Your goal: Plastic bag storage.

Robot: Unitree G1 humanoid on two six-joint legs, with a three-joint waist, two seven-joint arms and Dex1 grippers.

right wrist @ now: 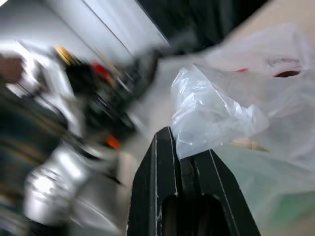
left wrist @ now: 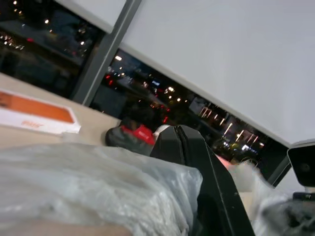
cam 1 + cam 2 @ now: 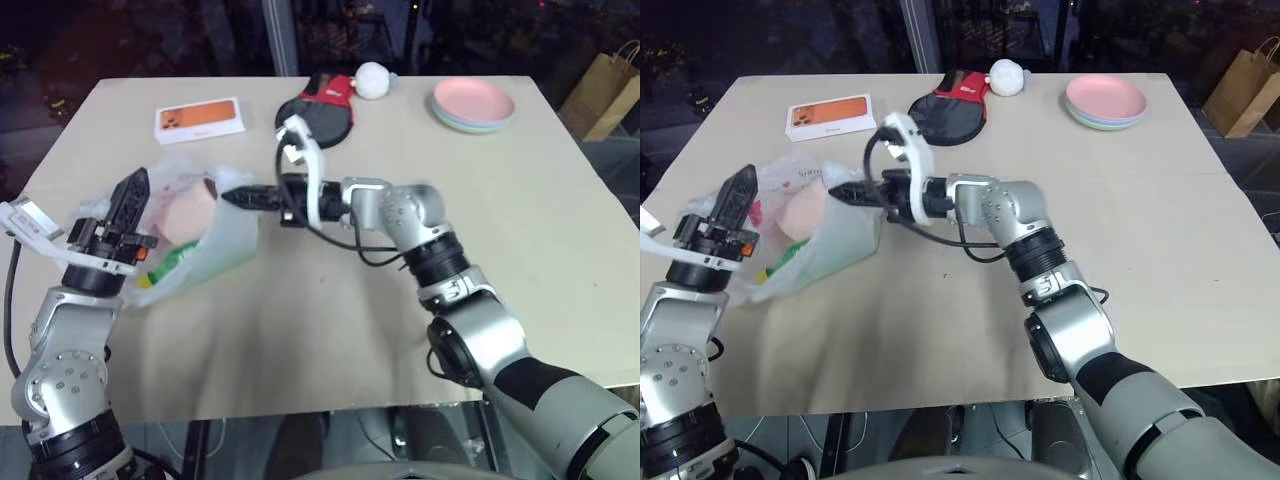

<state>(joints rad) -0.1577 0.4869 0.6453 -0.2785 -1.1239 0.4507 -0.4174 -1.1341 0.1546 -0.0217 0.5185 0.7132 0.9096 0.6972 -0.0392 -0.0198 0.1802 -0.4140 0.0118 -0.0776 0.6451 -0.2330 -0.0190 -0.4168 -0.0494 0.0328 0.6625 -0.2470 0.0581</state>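
Observation:
The plastic bag [image 3: 228,240], thin, crinkly and translucent white, lies on the left part of the table [image 3: 520,220]. A pink thing [image 3: 186,214] and a green thing [image 3: 176,262] show through it. My left gripper [image 3: 138,182] points upward at the bag's left rim, its fingers shut with the plastic [image 2: 74,187] drawn up against them. My right gripper [image 3: 226,197] reaches in from the right, pointing left, and is shut on a bunched fold of the bag's [image 1: 216,110] right rim. The rim is held up between the two grippers.
At the back of the table lie an orange and white box [image 3: 200,119], a black and red paddle case [image 3: 318,108] and a white ball-like thing [image 3: 372,80]. Stacked pink plates [image 3: 473,104] sit at the back right. A brown paper bag [image 3: 605,92] stands beyond the right edge.

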